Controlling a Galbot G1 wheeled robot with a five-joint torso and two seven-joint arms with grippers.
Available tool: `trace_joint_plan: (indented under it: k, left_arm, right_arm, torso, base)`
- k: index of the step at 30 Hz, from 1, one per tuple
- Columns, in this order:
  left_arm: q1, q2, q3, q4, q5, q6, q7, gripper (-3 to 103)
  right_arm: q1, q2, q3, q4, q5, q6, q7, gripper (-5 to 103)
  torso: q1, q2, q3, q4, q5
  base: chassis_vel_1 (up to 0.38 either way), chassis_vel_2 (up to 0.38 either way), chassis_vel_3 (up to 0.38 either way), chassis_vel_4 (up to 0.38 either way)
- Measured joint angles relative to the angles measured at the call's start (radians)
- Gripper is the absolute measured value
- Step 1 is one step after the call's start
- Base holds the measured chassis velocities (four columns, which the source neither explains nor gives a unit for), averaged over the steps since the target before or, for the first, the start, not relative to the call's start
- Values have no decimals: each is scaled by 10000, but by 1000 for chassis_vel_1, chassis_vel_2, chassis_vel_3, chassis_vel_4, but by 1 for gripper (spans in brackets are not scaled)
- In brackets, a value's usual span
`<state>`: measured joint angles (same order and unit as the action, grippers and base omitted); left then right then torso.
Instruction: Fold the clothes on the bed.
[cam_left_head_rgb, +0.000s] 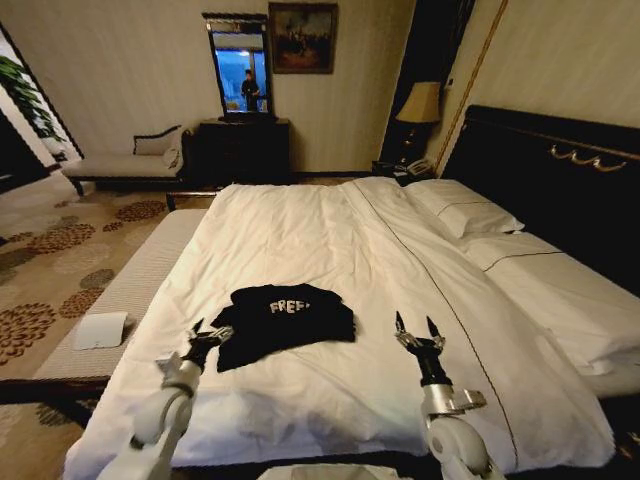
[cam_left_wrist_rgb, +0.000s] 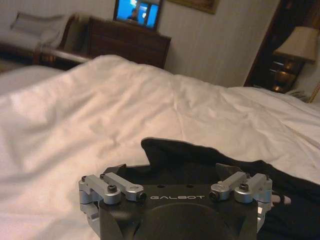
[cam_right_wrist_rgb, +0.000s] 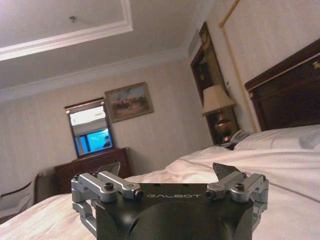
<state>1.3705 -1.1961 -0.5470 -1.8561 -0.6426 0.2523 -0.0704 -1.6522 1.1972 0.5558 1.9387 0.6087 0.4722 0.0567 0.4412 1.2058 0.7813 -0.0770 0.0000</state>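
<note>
At T-shirt (cam_left_head_rgb: 285, 318), left gripper (cam_left_head_rgb: 207, 335) moves; right gripper (cam_left_head_rgb: 418, 328) spread.

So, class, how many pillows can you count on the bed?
2. One pillow lies by the headboard, farther from the robot; a second pillow lies by the headboard too, nearer the robot. Others may be hidden.

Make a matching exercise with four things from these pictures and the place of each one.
Things:
1. T-shirt
2. left hand
3. right hand
4. lamp

Places:
A. over bare duvet, away from the shirt
B. beside the headboard
C. on the duvet, partly folded
D. at the shirt's edge

Pairs: 1-C, 2-D, 3-A, 4-B
</note>
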Motion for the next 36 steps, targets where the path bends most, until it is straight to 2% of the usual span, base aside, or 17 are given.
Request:
trace_joint_plan:
  k: [1,2,6,13,17,24,30,31,34,36]
  left_arm:
    - [-463,7,166,419,-330,48,-77,100]
    - [-463,7,166,419,-330,48,-77,100]
    - [-1871,-243,558,1610,-956,172,-240,100]
    - [-3099,-455,820,2756,-716,230,-257,100]
    - [-4113,-489,1128,3999,-477,194,-223,100]
    - [-5017,-769,1485,5468,-521,158,-204,100]
    - [-5189,-839,1605,5716,-729,164,-271,100]
    - [-5194,-839,1610,5721,-740,164,-276,103]
    - [-5205,-830,1615,5708,-763,171,-277,90]
    - [-5194,-816,1615,5675,-766,179,-277,90]
  right_arm:
    - [-16,42,76,-28,5,82,-8,100]
    - [-16,42,76,-28,5,82,-8,100]
    - [-4,130,207,-175,-59,253,-72,100]
    - [126,143,153,-369,-165,259,-98,100]
    - [173,18,218,-447,-158,255,-85,100]
    - [312,33,263,-627,-253,160,25,100]
    - [318,118,280,-675,-290,115,75,100]
    - [317,116,289,-675,-290,112,76,100]
    - [318,74,348,-678,-288,96,86,100]
    - [322,73,358,-686,-288,92,91,100]
  torso:
    - [0,0,0,0,-2]
    - [0,0,0,0,-2]
    - [2,-1,1,-3,-1]
    - [0,-1,0,0,3]
    - [1,-1,0,0,0]
    - [1,-1,0,0,0]
    - [1,-1,0,0,1]
    - [1,0,0,0,1]
    - [1,0,0,0,0]
    - [0,0,-1,0,-1]
  base:
    - [0,0,0,0]
    - [0,0,0,0]
    - [0,0,0,0]
    - [0,0,0,0]
    - [0,0,0,0]
    - [0,0,0,0]
    - [0,0,0,0]
    - [0,0,0,0]
    - [0,0,0,0]
    - [0,0,0,0]
